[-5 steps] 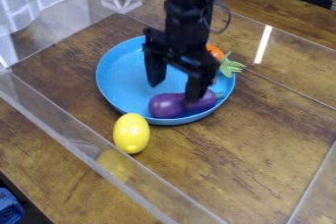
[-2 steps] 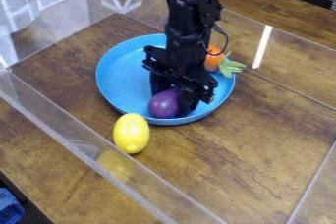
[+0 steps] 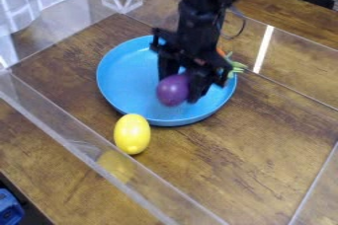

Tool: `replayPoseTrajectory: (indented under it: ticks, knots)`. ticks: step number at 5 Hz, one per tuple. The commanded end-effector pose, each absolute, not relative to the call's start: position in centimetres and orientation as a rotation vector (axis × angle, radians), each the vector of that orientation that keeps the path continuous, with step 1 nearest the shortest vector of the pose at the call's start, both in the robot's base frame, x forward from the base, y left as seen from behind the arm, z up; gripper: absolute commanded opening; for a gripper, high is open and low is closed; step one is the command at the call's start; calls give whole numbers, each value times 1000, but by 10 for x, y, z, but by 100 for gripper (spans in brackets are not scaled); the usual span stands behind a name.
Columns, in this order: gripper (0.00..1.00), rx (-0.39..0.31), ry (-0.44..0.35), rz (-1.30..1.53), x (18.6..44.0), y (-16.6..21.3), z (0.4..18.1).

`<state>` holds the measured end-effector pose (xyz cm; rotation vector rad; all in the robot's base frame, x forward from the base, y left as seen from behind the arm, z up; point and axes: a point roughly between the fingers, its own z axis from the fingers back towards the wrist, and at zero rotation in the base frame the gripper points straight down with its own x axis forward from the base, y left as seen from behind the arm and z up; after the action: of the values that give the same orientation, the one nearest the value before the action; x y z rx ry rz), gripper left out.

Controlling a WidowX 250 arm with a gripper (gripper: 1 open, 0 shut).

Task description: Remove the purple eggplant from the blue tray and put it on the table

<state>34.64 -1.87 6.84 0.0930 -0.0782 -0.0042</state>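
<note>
Brown-planked, the counter [image 3: 264, 165] is partly covered by the blue tray [image 3: 117, 93]; over its middle, the purple eggplant [image 3: 172, 92] is gripped by the closed tool [image 3: 180, 83]. Rim clearance should be gained before any sideways move.

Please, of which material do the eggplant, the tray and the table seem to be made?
The eggplant looks like smooth, glossy plastic, from its even purple colour, though painted wood is possible. The tray seems to be plastic, with a plain bright-blue surface and thin raised rim. The table looks like dark brown wood, as its grain lines suggest.
</note>
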Motion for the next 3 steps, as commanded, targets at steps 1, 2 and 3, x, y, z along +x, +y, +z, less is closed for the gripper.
replayPoseTrajectory:
  ticks: [1, 2, 3]
  knots:
    - [0, 101, -225, 0, 364, -31, 133]
    - [0, 90, -238, -27, 367, -53, 136]
    - [0, 81, -235, -19, 369, -78, 132]
